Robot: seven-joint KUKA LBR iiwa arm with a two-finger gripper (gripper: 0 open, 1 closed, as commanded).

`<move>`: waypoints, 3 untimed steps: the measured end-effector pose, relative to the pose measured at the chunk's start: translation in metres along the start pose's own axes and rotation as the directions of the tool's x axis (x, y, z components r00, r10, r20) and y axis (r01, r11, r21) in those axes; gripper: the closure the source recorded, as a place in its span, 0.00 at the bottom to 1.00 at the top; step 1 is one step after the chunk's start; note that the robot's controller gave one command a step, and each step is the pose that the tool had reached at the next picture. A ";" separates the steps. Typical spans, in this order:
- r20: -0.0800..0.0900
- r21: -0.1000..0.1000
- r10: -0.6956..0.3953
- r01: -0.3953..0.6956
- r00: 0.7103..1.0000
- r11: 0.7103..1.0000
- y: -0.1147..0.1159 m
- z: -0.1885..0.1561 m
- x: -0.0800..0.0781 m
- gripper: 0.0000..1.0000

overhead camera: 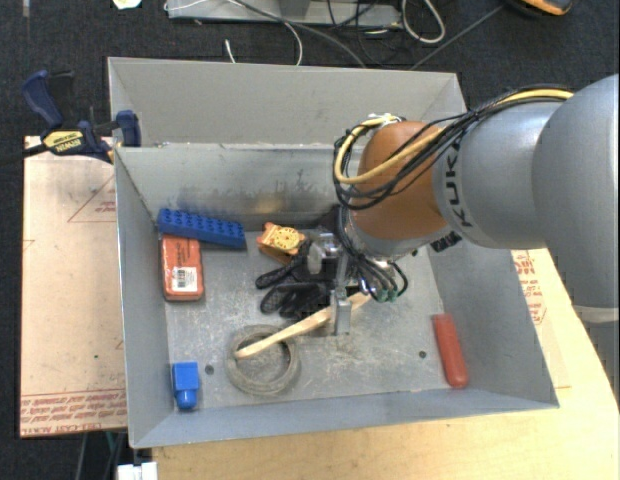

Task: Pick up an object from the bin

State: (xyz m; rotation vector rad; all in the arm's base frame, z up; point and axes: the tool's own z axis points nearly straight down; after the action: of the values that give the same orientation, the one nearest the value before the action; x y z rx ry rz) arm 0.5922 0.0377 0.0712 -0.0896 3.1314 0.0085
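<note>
My gripper is low in the middle of the bin, under the arm's orange wrist cover. It stands right by the upper end of a pale wooden stick that lies slanted across the floor. Just left of the gripper lies a black crumpled thing, partly hidden by it. The stick's lower end rests over a clear tape ring. A small yellow-brown sponge-like piece lies behind the black thing.
A long blue toy brick and an orange-red block lie at the left wall. A small blue block sits in the front left corner. A red stick-shaped thing lies at the right.
</note>
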 end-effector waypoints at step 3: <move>0.013 -0.005 0.019 -0.019 1.000 1.000 -0.003 -0.003 0.000 1.00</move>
State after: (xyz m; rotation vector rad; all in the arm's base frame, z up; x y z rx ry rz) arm 0.5927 0.0351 0.0743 -0.0600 3.1193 0.0166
